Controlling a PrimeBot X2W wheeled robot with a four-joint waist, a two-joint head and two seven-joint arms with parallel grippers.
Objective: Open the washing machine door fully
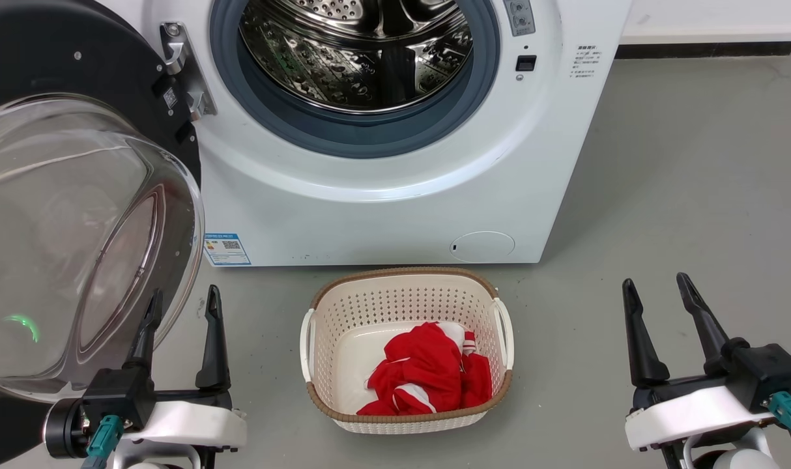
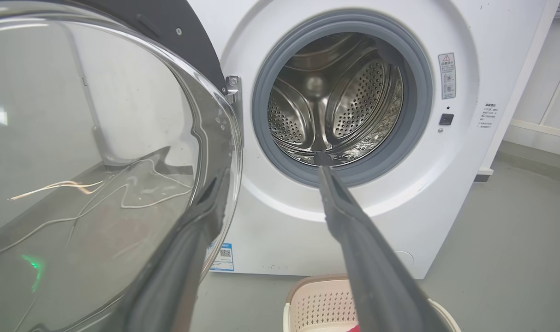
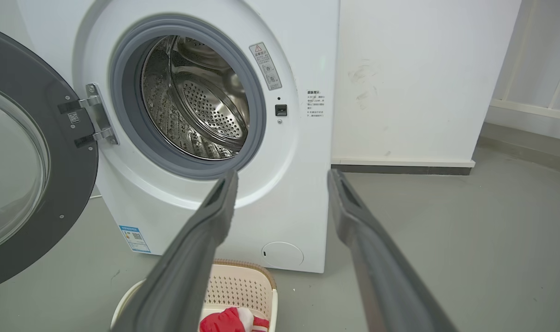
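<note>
The washing machine door [image 1: 70,215] looks heavy, its glass slick; I'd push the black rim [image 1: 57,52]. Both sit released: left gripper [image 1: 184,293], right gripper [image 1: 656,281].

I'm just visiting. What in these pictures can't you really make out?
- The washing machine door: the head view's left edge cuts it off, so its full swing is unclear.
- The left gripper: whether its finger touches the glass, head and left wrist views can't settle.
- The warning label: print too small, left wrist view.
- The red cloth in the basket: crumpled, so the garment type is unclear.
</note>
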